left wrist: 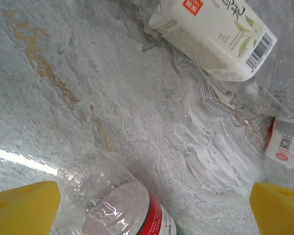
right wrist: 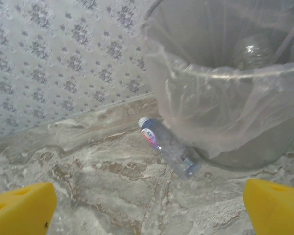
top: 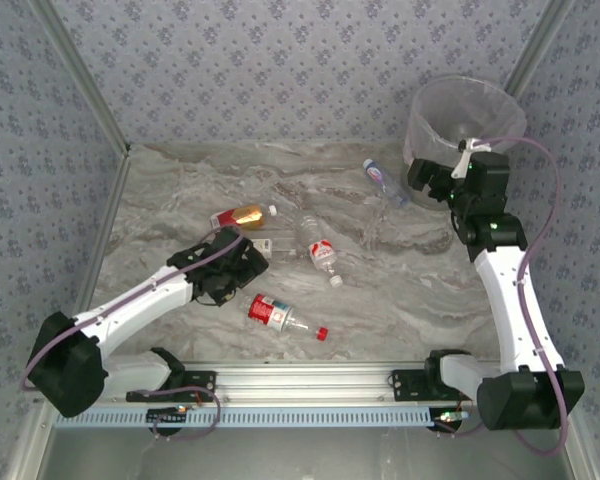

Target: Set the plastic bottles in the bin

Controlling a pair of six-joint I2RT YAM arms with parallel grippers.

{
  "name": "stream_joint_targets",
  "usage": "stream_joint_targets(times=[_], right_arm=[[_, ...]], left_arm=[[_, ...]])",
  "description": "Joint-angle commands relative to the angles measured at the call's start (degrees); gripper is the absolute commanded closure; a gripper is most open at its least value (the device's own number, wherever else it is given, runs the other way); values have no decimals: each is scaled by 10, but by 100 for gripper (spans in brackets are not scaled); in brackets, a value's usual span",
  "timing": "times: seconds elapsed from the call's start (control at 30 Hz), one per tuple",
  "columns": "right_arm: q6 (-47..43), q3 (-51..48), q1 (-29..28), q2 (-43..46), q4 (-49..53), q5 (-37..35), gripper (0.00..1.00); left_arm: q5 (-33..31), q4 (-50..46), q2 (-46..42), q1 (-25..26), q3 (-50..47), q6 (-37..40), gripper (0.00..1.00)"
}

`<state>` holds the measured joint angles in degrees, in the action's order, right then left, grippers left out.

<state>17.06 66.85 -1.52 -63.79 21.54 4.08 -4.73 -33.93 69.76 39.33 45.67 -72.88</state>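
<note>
The right gripper point(right wrist: 147, 208), fingers spread and empty, hangs just near-left of the bin point(top: 430, 125). The blue-label bottle point(right wrist: 167, 148) lies against the bin's base, long axis slanting near-right. The left gripper point(left wrist: 152, 208), also spread, hovers over the mid-table bottles point(top: 280, 315).

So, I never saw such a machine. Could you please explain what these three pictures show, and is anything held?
Two white robot arms stand on a marble-look table. One picture looks down from above; the other two come from cameras on the wrists, where the yellow fingers show. The left gripper hangs open over a red-labelled bottle. The right gripper is open near the bin, where one bottle already lies. A blue-labelled bottle lies beside the bin. Nothing is held.
</note>
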Motion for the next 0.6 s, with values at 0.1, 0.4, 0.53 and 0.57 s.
stream_joint_targets(times=[0.1, 0.4, 0.53, 0.57], right_arm=[[-10, -35, -43, 28, -2, 13, 0], [-43, -61, -69, 69, 13, 10, 0], [-53, -66, -72, 82, 25, 13, 0], [-56, -68, -73, 84, 27, 15, 0]], left_arm=[[-14, -103, 51, 50, 30, -184, 1], [2, -100, 102, 90, 25, -303, 0], [19, -78, 125, 98, 22, -338, 1], [19, -82, 131, 104, 25, -346, 1]])
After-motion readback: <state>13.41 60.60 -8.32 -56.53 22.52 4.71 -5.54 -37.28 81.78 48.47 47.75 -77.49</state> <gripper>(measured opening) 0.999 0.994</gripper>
